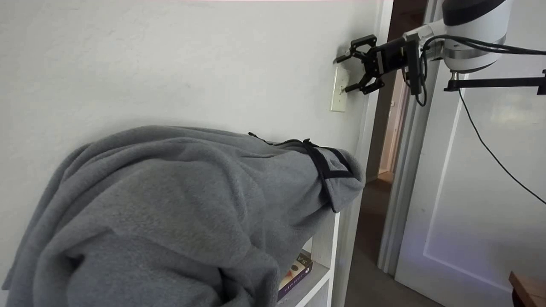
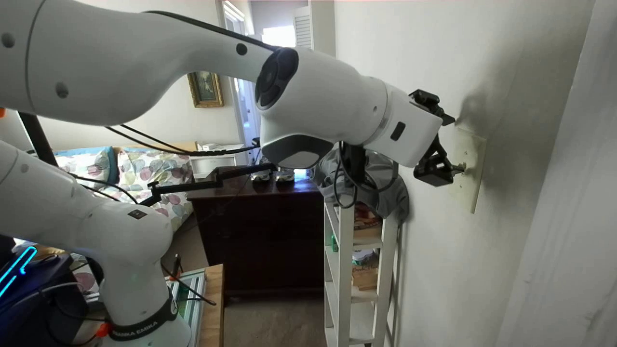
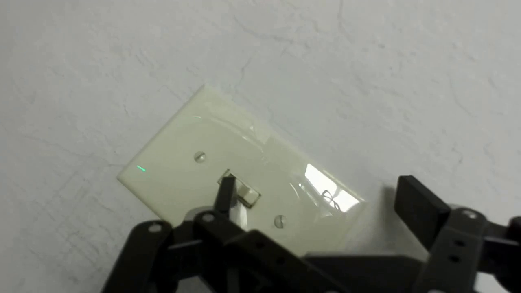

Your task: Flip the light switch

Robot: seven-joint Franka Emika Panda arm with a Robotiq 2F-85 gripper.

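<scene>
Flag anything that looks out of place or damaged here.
The gray fleece looks a bit out of place: it is heaped, rumpled, over the white shelf, drooping past its edge. What shows of the light switch looks undamaged.

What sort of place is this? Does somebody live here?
Probably a bedroom in a home. In an exterior view there is a bed with patterned pillows, a dark dresser-like piece of furniture and a framed picture on the wall.
</scene>
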